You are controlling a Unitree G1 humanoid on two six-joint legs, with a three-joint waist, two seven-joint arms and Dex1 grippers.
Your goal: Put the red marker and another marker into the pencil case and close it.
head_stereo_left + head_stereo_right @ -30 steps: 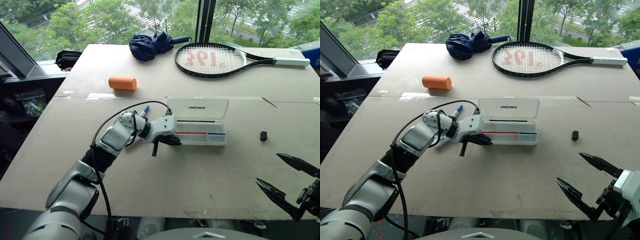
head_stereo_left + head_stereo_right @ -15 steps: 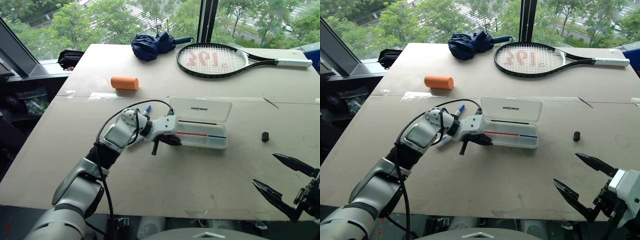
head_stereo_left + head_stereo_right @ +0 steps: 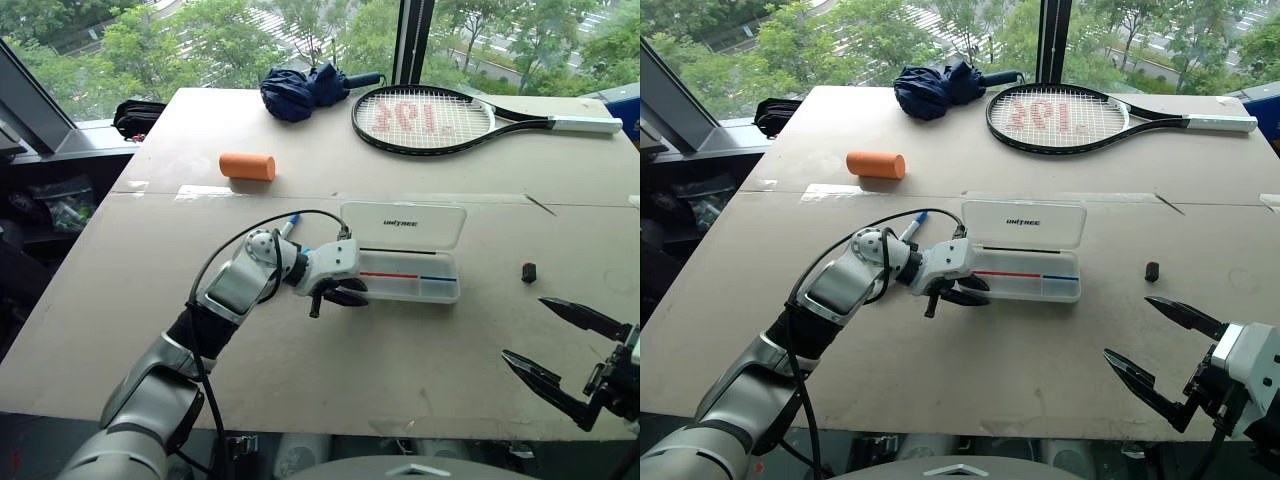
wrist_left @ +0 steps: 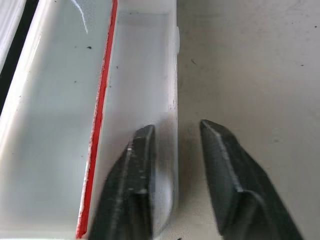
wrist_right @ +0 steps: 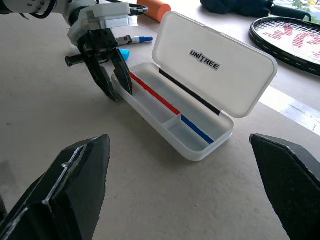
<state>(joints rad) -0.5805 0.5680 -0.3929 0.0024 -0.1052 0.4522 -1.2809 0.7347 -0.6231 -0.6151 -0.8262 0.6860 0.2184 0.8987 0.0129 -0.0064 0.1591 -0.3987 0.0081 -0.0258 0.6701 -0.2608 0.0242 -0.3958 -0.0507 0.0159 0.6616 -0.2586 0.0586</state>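
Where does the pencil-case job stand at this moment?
Looks done: nothing yet; no marker lies in the open pencil case, only a thin red strip, with a blue strip in line beyond it. In hand: nothing; the left gripper stands open astride the case's front wall, the right gripper open and apart. Left: putting in the red marker and another marker, then closing the raised lid. A blue-tipped marker lies on the table behind the left gripper.

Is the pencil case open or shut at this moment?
Open. The pencil case has its white lid tilted back on the hinge, leaving the clear base and its thin red strip exposed.
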